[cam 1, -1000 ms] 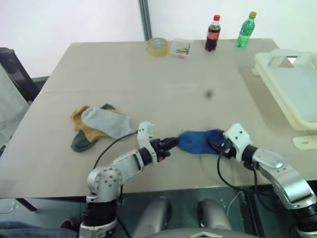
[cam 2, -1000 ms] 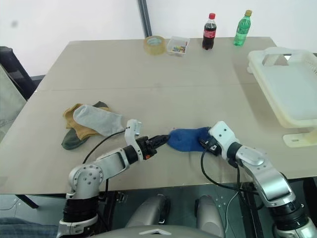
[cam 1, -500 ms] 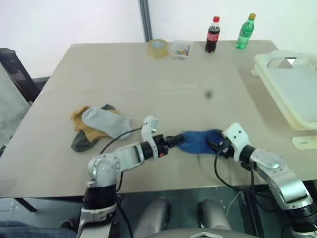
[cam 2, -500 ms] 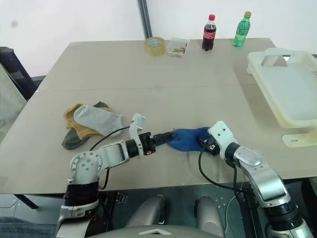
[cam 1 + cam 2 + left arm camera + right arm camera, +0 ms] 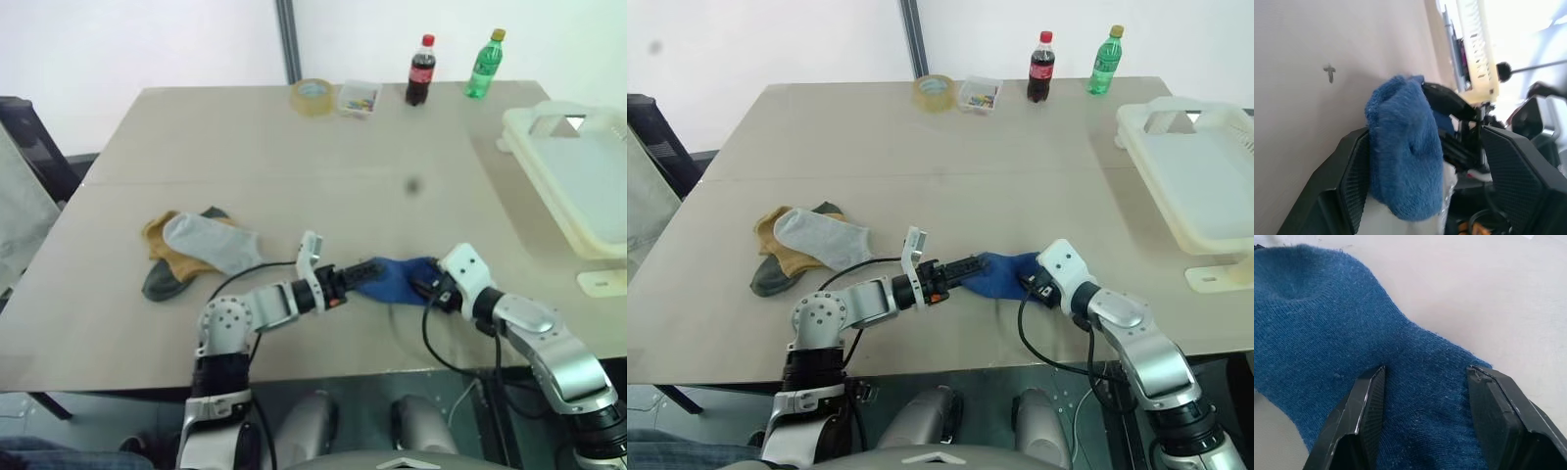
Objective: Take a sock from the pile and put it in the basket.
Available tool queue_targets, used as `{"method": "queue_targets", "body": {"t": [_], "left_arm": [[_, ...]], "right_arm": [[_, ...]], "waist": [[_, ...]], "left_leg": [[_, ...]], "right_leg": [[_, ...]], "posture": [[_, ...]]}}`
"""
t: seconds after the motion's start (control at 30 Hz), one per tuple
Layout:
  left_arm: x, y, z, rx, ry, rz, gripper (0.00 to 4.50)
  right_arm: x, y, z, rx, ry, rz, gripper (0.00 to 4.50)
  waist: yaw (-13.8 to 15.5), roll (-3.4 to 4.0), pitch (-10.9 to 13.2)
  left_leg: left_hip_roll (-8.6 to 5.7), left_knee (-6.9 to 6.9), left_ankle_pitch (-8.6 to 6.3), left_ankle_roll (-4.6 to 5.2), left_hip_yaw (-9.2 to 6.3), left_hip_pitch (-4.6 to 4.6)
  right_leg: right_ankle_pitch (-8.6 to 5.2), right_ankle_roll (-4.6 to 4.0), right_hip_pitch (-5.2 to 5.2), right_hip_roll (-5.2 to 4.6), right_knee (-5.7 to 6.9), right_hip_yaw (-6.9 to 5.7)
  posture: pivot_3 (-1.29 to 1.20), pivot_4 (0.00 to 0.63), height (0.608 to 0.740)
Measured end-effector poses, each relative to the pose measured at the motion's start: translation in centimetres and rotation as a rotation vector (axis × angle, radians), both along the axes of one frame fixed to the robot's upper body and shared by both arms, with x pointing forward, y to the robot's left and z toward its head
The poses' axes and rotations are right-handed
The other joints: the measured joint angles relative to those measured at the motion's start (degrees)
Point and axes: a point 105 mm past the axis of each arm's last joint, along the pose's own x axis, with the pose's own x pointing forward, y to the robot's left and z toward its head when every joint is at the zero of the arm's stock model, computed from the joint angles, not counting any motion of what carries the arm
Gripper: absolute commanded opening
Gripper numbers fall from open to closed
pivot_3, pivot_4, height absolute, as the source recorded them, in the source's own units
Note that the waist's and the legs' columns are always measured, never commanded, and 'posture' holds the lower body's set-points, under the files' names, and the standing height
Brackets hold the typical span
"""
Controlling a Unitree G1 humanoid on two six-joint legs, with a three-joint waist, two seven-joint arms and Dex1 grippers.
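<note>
Sock (image 5: 397,278): blue, flat on the bench (image 5: 323,157) near its front edge, between both grippers. Left gripper (image 5: 361,271): jaws wide, straddling the sock's left end. Right gripper (image 5: 428,289): jaws parted over the sock's right end. Pile (image 5: 191,250): left of the sock. Basket (image 5: 573,176): far right of it.

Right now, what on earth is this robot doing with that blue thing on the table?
Both grippers are at a blue sock lying on the table. The left gripper has its fingers open around one end, and the right gripper has open fingers over the other. The other socks sit to the left; the basket waits at the right.
</note>
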Motion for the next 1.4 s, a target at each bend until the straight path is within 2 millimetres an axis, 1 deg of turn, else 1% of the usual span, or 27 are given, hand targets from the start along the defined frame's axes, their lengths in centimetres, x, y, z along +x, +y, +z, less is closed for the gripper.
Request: {"method": "queue_targets", "body": {"t": [0.07, 0.17, 0.3, 0.43, 0.57, 0.77, 0.8, 0.9, 0.97, 1.03, 1.13, 1.17, 1.2, 1.23, 1.27, 1.3, 1.33, 1.37, 1.4], "left_arm": [[0.1, -0.2, 0.6, -0.066, 0.010, 0.007, 3.65], [0.3, -0.6, 2.2, -0.195, 0.010, 0.004, 3.65], [0.3, -1.4, 3.1, -0.264, 0.013, -0.023, 3.65], [-0.1, -2.8, 4.2, -0.303, 0.006, -0.097, 3.65], [-0.6, -4.0, 4.1, -0.310, 0.030, -0.152, 3.65], [-0.6, -4.4, 3.6, -0.301, 0.060, -0.170, 3.65], [-0.5, -4.6, 3.5, -0.301, 0.065, -0.173, 3.65], [0.0, -4.7, 3.5, -0.293, 0.063, -0.163, 3.65], [0.4, -4.7, 3.5, -0.295, 0.064, -0.151, 3.65], [0.5, -4.9, 3.4, -0.299, 0.067, -0.152, 3.65], [0.4, -5.1, 3.3, -0.301, 0.072, -0.165, 3.65], [0.4, -5.1, 3.3, -0.302, 0.072, -0.166, 3.65], [0.4, -5.2, 3.2, -0.304, 0.074, -0.173, 3.73], [0.4, -5.3, 3.1, -0.300, 0.077, -0.180, 3.73], [0.4, -5.6, 3.0, -0.290, 0.082, -0.196, 3.73], [0.3, -5.9, 2.9, -0.285, 0.082, -0.205, 3.73], [0.2, -5.9, 2.8, -0.285, 0.084, -0.211, 3.73], [0.2, -6.0, 2.8, -0.285, 0.086, -0.214, 3.73], [0.3, -6.0, 2.7, -0.281, 0.086, -0.217, 3.73]], "right_arm": [[0.0, 0.0, 0.0, 0.000, 0.000, 0.001, 2.70], [0.0, 0.0, 0.0, -0.001, 0.000, 0.001, 2.70], [-0.1, 0.0, 0.1, -0.009, -0.002, 0.001, 2.70], [0.0, -0.1, 0.2, -0.019, -0.005, 0.002, 2.70], [0.0, 0.0, 0.3, -0.022, -0.005, 0.004, 2.70], [-0.2, 0.0, 0.7, -0.046, -0.003, -0.002, 2.70], [-0.5, -0.1, 0.9, -0.063, 0.011, -0.002, 2.70], [-1.7, -1.7, 1.7, -0.136, 0.058, 0.006, 2.70], [-2.3, -3.2, 2.3, -0.165, 0.099, -0.031, 2.70], [-3.4, -5.2, 2.5, -0.191, 0.183, -0.077, 2.70], [-4.8, -7.3, 2.7, -0.187, 0.302, -0.115, 2.70], [-4.9, -7.4, 2.7, -0.185, 0.307, -0.117, 2.70], [-5.0, -7.6, 3.1, -0.133, 0.330, -0.126, 3.21], [-4.9, -7.3, 4.0, -0.052, 0.334, -0.125, 3.50], [-4.5, -6.7, 5.5, 0.045, 0.314, -0.105, 3.83], [-4.5, -6.4, 6.3, 0.072, 0.300, -0.088, 4.23], [-4.3, -5.6, 7.2, 0.128, 0.290, -0.067, 4.46], [-4.2, -5.0, 7.7, 0.157, 0.275, -0.051, 4.46], [-3.8, -4.0, 8.5, 0.205, 0.267, -0.039, 4.46]], "waist": [[-0.01, -0.02, 0.01], [0.00, -0.04, 0.03], [0.00, -0.05, 0.03], [0.05, -0.10, 0.06], [-0.05, -0.11, 0.07], [0.06, -0.11, 0.08], [0.08, -0.10, 0.09], [0.32, -0.07, 0.12], [0.35, -0.08, 0.13], [0.53, -0.07, 0.13], [0.59, -0.09, 0.14], [0.58, -0.09, 0.14], [0.56, -0.09, 0.15], [0.49, -0.11, 0.17], [0.38, -0.11, 0.17], [0.45, -0.10, 0.16], [0.32, -0.16, 0.19], [0.24, -0.15, 0.21], [0.16, -0.14, 0.21]], "left_leg": [[0.00, -0.01, 0.00, -0.01, 0.00, -0.03], [0.01, -0.01, 0.00, -0.01, -0.01, -0.04], [0.01, -0.03, 0.00, -0.01, 0.00, -0.04], [0.00, -0.04, 0.01, -0.02, -0.03, -0.06], [0.00, -0.11, 0.01, -0.03, -0.02, -0.06], [0.00, -0.15, 0.02, -0.04, -0.03, -0.08], [-0.01, -0.15, 0.02, -0.04, -0.04, -0.17], [-0.07, -0.15, 0.03, -0.04, -0.20, -0.48], [-0.09, -0.14, 0.03, -0.04, -0.30, -0.66], [-0.13, -0.15, 0.03, -0.03, -0.38, -0.78], [-0.16, -0.18, 0.03, -0.03, -0.38, -0.86], [-0.17, -0.18, 0.03, -0.03, -0.38, -0.86], [-0.17, -0.18, 0.03, -0.02, -0.37, -0.85], [-0.16, -0.17, 0.03, -0.02, -0.35, -0.84], [-0.16, -0.16, 0.03, -0.01, -0.34, -0.83], [-0.18, -0.16, 0.03, -0.01, -0.37, -0.83], [-0.15, -0.16, 0.03, -0.01, -0.39, -0.81], [-0.16, -0.16, 0.03, -0.01, -0.40, -0.83], [-0.17, -0.16, 0.04, -0.02, -0.39, -0.83]], "right_leg": [[0.00, 0.00, -0.04, 0.00, 0.00, 0.00], [0.00, 0.00, -0.04, 0.00, -0.01, -0.01], [0.00, 0.00, -0.05, 0.00, -0.03, -0.01], [0.00, 0.00, -0.05, 0.01, -0.04, -0.05], [0.00, 0.00, -0.05, 0.01, -0.04, -0.03], [0.00, 0.00, -0.07, 0.02, -0.04, -0.03], [0.00, 0.00, -0.17, 0.01, -0.06, -0.03], [0.00, 0.00, -0.35, -0.03, -0.15, -0.17], [0.01, -0.01, -0.45, -0.05, -0.19, -0.28], [0.01, -0.02, -0.54, -0.11, -0.21, -0.36], [0.00, -0.02, -0.59, -0.16, -0.22, -0.37], [0.01, -0.02, -0.59, -0.17, -0.21, -0.37], [0.01, -0.02, -0.59, -0.18, -0.20, -0.38], [0.01, -0.02, -0.59, -0.18, -0.19, -0.37], [0.01, -0.02, -0.59, -0.19, -0.16, -0.38], [0.01, -0.02, -0.58, -0.20, -0.14, -0.40], [0.01, -0.02, -0.57, -0.18, -0.14, -0.43], [0.01, -0.02, -0.59, -0.19, -0.13, -0.43], [0.01, -0.03, -0.62, -0.20, -0.09, -0.41]], "posture": [[0.00, 0.150, 0.740], [0.00, 0.150, 0.740], [0.00, 0.150, 0.740], [0.00, 0.150, 0.740], [0.00, 0.150, 0.740], [0.00, 0.150, 0.740], [0.00, 0.150, 0.740], [0.00, 0.150, 0.740], [0.00, 0.150, 0.740], [0.00, 0.150, 0.740], [0.00, 0.150, 0.740], [0.00, 0.150, 0.740], [0.00, 0.150, 0.740], [0.00, 0.150, 0.740], [0.00, 0.150, 0.740], [0.00, 0.150, 0.740], [0.00, 0.150, 0.740], [0.00, 0.150, 0.740], [0.00, 0.150, 0.740]]}}
